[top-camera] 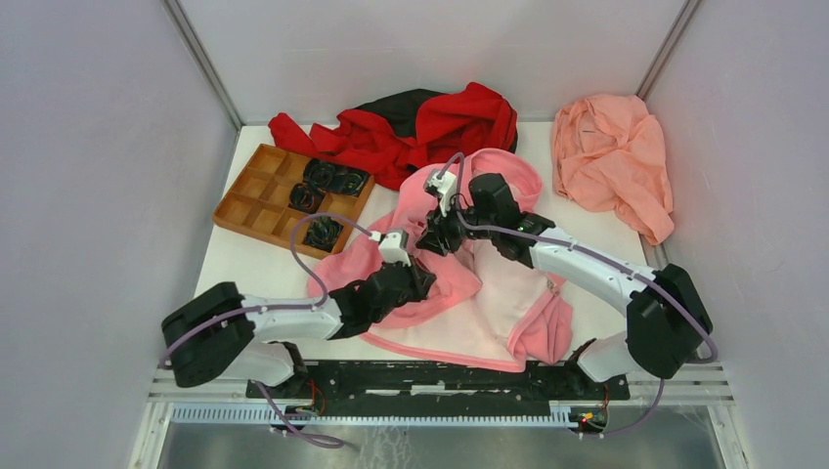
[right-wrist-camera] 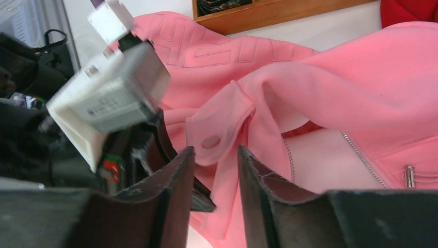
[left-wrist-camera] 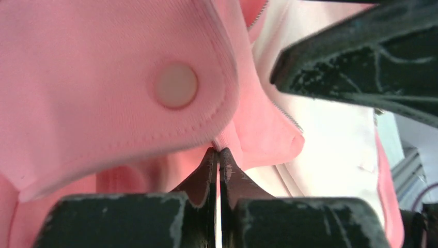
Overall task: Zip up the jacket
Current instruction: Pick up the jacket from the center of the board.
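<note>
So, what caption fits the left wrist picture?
Left fingers pinched shut on a fold of the bright pink fleece jacket.

room: table (top-camera: 244, 259) left of jacket (top-camera: 489, 303) | obstacles: tray (top-camera: 259, 186), red garment (top-camera: 459, 117)

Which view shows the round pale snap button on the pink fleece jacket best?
Left wrist: the round pale snap button is large and sharp. Right wrist shows it small; top view, too small to tell.

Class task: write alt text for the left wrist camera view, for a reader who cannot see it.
The left gripper, jaws shut, pinches a thin edge of the bright pink jacket just below a flap bearing a round snap button. Zipper teeth run down the right beside paler lining, and a scuffed black finger of the other arm fills the upper right.
</note>
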Controlling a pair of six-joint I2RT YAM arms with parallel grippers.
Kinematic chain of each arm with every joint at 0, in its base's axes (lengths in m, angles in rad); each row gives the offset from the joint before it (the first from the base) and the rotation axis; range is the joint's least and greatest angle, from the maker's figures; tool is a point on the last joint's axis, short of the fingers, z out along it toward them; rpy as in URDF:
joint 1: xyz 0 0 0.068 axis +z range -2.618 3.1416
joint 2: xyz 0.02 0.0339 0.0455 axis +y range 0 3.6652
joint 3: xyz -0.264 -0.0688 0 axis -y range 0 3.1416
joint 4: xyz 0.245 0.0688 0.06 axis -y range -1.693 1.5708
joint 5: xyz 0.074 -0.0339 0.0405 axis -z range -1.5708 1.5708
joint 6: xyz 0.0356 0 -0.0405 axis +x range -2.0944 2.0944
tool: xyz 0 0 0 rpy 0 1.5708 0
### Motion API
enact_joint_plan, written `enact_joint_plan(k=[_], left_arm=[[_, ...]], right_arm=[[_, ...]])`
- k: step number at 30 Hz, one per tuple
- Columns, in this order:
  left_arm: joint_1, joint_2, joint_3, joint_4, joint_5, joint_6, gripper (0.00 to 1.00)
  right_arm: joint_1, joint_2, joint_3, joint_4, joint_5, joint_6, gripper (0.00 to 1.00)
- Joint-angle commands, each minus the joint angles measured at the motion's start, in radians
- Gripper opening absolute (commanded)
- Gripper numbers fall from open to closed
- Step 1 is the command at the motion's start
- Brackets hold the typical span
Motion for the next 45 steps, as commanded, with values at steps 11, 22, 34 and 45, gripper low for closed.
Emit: enact_joint_plan(k=[11,22,34,45], left_arm=[[0.013,-0.336,-0.263,0.134,0.164,0.162,0.02],[0.019,-0.48,-0.353,0.148,0.195,0.187,0.02],[0.022,-0.458,-0.36,0.196,0.221,0.185,0.02],[0.023,-0.466,-0.378,0.214,0.225,0.178,0.02]], right_arm=[[-0.154,-0.226,-0.262,0.209,-0.422,-0.13,0.98],[-0.157,-0.195,-0.527,0.549,-0.417,0.222,0.93],[-0.096,-0.111,-0.572,0.547,-0.316,0.322,0.86],[-0.056,-0.079,-0.646,0.757,-0.406,0.492,0.82]])
